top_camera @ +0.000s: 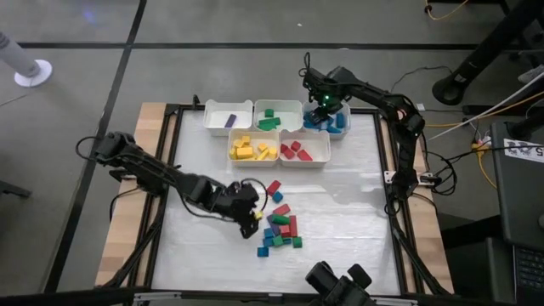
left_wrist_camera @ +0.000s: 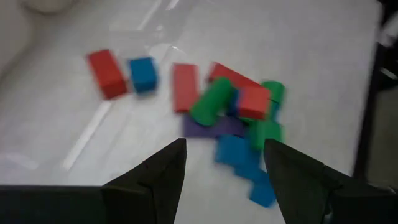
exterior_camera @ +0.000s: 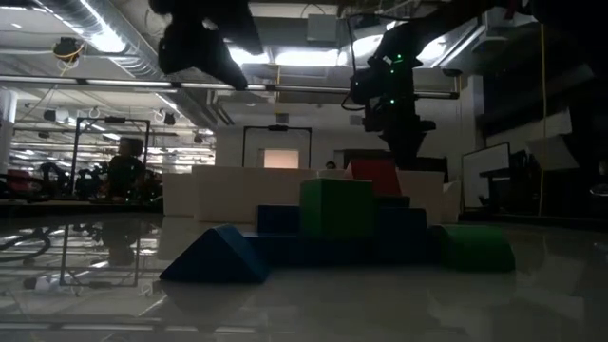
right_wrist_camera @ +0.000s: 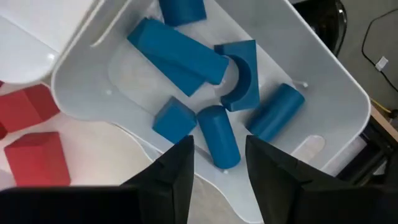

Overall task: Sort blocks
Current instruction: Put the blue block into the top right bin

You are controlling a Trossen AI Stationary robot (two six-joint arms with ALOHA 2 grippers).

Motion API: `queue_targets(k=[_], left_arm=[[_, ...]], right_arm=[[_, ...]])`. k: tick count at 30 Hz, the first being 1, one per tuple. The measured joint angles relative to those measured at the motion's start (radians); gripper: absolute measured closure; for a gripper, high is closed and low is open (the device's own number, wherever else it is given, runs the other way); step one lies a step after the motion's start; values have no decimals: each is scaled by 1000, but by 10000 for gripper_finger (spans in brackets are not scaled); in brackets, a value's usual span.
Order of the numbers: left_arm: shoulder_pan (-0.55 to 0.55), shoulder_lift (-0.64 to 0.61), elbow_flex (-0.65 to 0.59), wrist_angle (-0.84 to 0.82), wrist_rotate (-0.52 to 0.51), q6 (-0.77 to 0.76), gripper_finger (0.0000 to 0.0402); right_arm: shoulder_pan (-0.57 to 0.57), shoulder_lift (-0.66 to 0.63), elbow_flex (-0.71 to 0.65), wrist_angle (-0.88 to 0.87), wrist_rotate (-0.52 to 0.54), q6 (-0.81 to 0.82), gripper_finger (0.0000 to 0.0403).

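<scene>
Left arm at the pile, right arm over the blue bin

The left gripper [top_camera: 249,212], jaws half open and empty, hangs at the pile's edge; the loose blocks [top_camera: 279,228] lie toward its 3 o'clock in the high view, much nearer to it. The right gripper [top_camera: 321,109], open and empty, hovers above the blue bin [top_camera: 342,127].

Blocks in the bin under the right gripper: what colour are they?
Blue blocks, all of them, clearest in the right wrist view, with the right gripper open above them.

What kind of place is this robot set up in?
Probably a robotics lab or workshop: exposed ceiling ducts and strip lights overhead, cables trailing over a bare floor, and a framed table with sorting bins and toy blocks.
</scene>
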Motion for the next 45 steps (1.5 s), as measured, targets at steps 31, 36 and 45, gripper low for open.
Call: queue_targets(k=[31, 36, 45], left_arm=[[-204, 441, 1, 354, -37, 131, 199], [-205, 451, 3, 358, -48, 131, 205], [-198, 393, -2, 360, -6, 161, 286]], right_arm=[[1, 0, 4, -22, -18, 0, 258], [2, 0, 6, -55, -23, -29, 258], [2, -69, 126, -168, -28, -96, 258]])
